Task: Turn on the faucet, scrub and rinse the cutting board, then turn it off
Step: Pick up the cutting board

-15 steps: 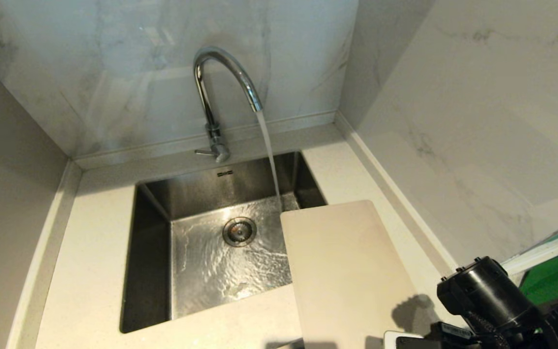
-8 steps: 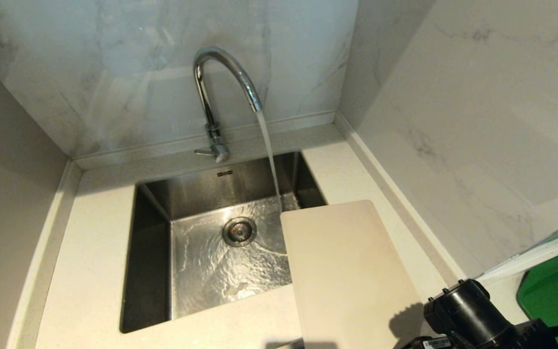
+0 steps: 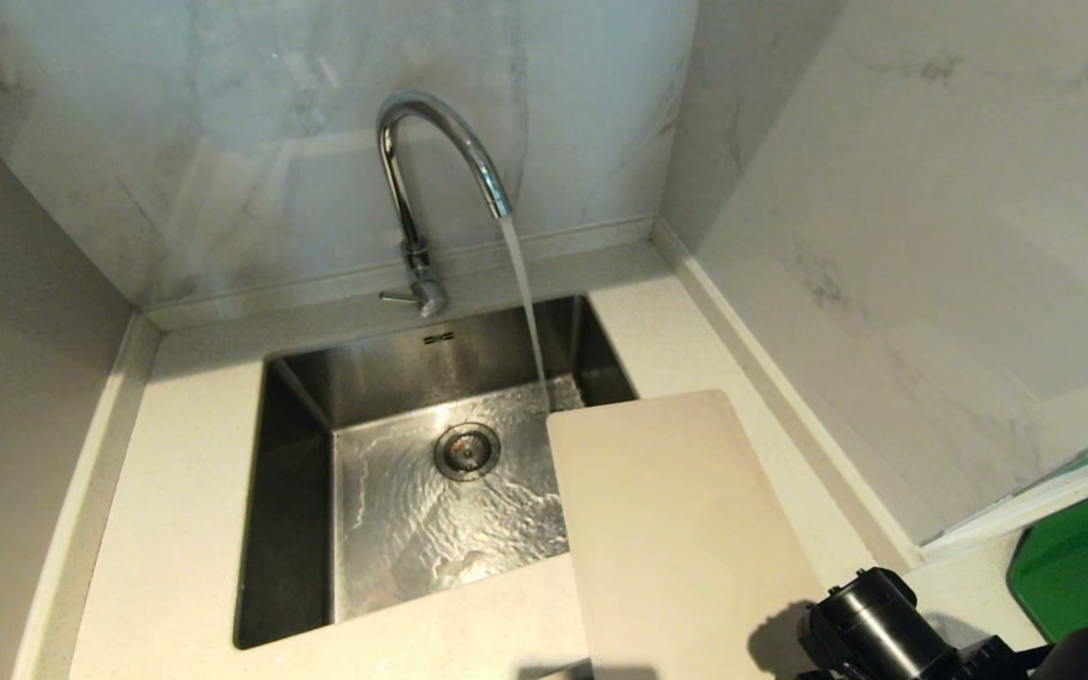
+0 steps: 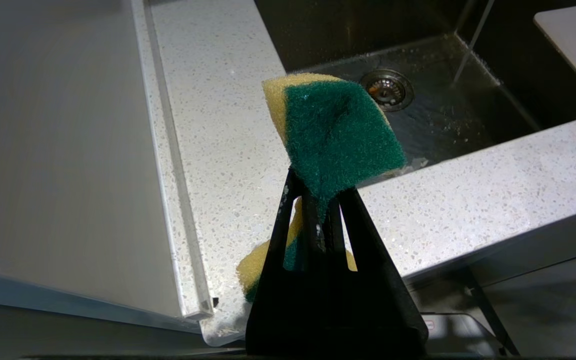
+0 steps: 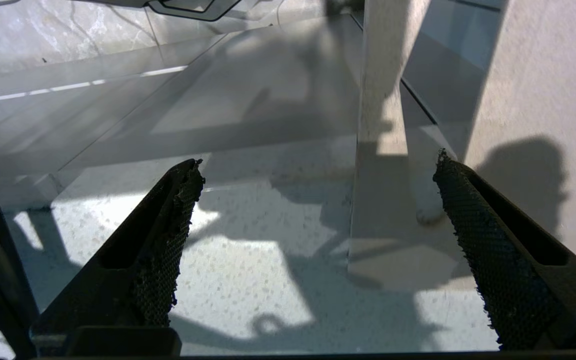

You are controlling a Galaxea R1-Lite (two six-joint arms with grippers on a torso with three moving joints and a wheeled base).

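The chrome faucet [image 3: 431, 161] runs a stream of water into the steel sink [image 3: 298, 491]. The cream-white cutting board [image 3: 686, 529] lies flat on the counter to the right of the sink, its far corner over the basin. My right arm [image 3: 875, 633] shows at the bottom right, next to the board's near end. In the right wrist view my right gripper [image 5: 318, 167] is open and empty, with the cutting board [image 5: 398, 250] on the counter just beyond it. My left gripper [image 4: 318, 187] is shut on a yellow-and-green sponge [image 4: 338, 130], held above the counter at the sink's near left.
A dark green flat board [image 3: 1087, 567] lies at the far right. Marble walls close in the back and right of the counter [image 3: 176, 529]. The sink's drain [image 3: 467, 450] is wet. A raised ledge [image 4: 168, 165] runs along the left counter edge.
My right arm has sunk lower and a little leftward in the head view, uncovering more of the green board. The water keeps running and the cutting board has not moved.
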